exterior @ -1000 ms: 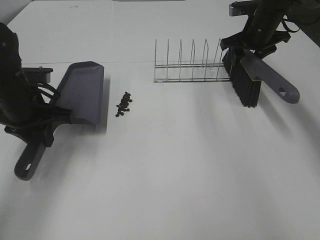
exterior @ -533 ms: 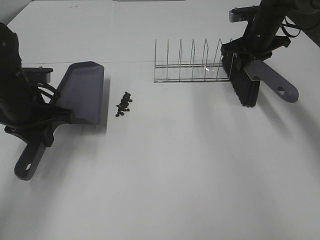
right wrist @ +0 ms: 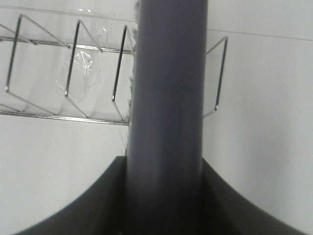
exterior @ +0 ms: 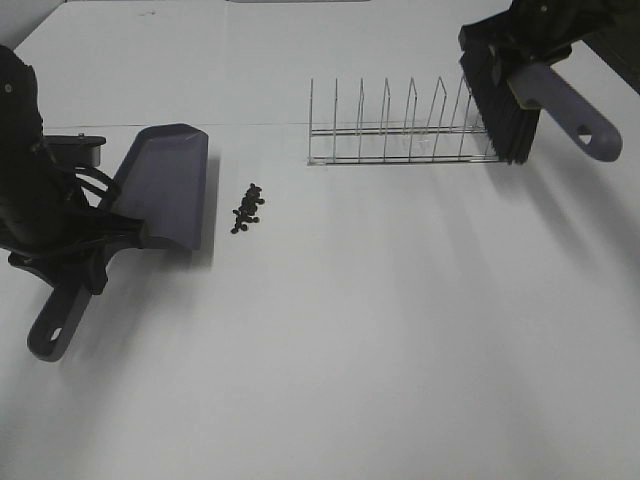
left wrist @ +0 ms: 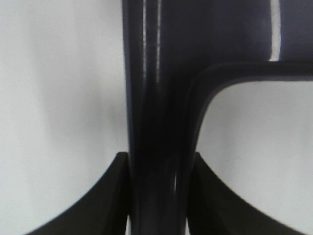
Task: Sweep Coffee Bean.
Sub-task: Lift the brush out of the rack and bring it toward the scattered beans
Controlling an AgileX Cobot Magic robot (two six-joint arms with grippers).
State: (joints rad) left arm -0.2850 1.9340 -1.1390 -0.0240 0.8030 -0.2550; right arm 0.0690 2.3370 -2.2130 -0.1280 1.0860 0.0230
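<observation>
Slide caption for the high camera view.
Left hand holds dustpan beside coffee beans; right hand holds brush by wire rack.

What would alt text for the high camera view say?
Dark coffee beans cluster on a white table beside a grey plastic dustpan held by the left arm; the right arm holds a black-bristled brush by a wire rack.

Jaws flank grey brush handle (right wrist: 168, 93), apparently gripping; wire rack (right wrist: 73, 58) beyond.

Matte black arms (exterior: 25, 165), looped black cables (exterior: 96, 181), dark curved fingers (left wrist: 95, 198)
</observation>
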